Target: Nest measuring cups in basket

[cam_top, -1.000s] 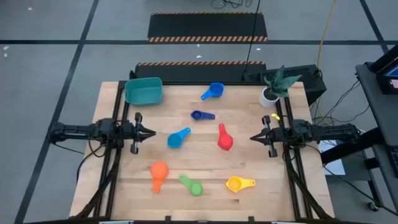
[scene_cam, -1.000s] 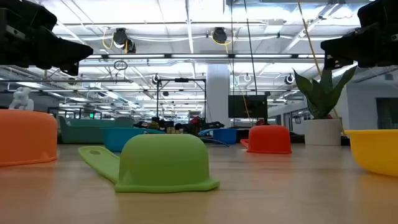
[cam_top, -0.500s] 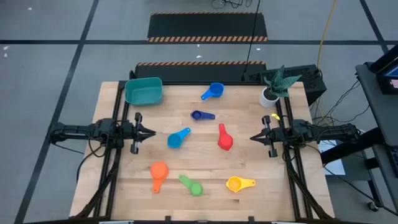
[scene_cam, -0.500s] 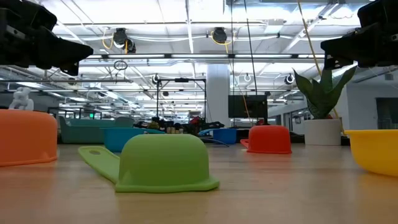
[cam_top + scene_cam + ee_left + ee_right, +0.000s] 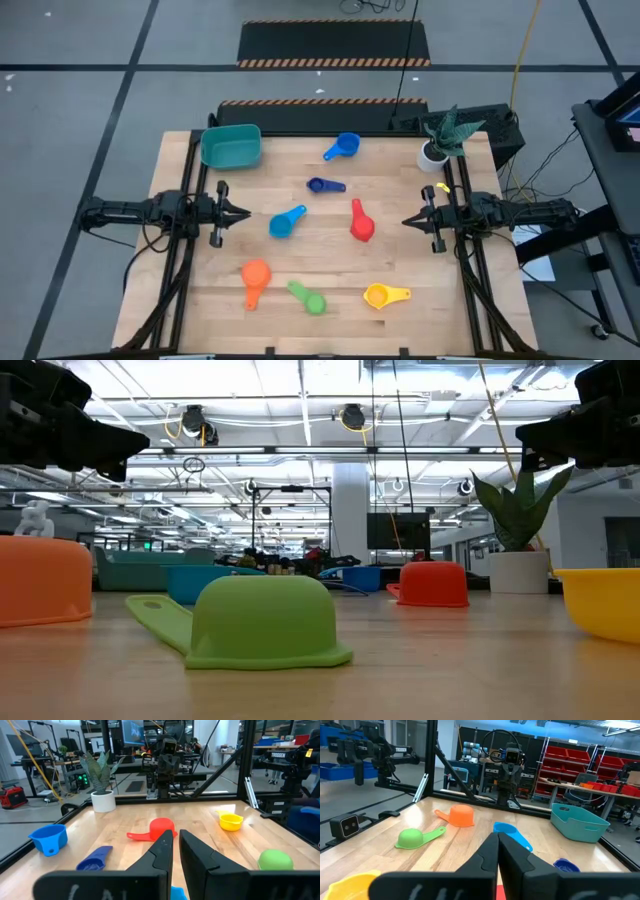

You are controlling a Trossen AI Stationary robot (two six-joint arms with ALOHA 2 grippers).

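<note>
Seven cups lie scattered on the wooden table, none nested. In the high view I see blue (image 5: 343, 147), dark blue (image 5: 325, 185), light blue (image 5: 287, 222), red (image 5: 360, 222), orange (image 5: 255, 278), green (image 5: 308, 297) and yellow (image 5: 385, 295). The green cup (image 5: 262, 622) rests mouth down. The teal basket (image 5: 231, 147) stands at the far left corner and looks empty. My left gripper (image 5: 245, 212) hovers shut at the left edge, pointing at the light blue cup. My right gripper (image 5: 407, 221) hovers shut at the right edge, pointing at the red cup.
A small white plant pot (image 5: 433, 153) with a spiky plant stands at the far right corner. Black frame rails run along the table's left and right sides under the arms. Bare wood lies between the cups in the table's middle.
</note>
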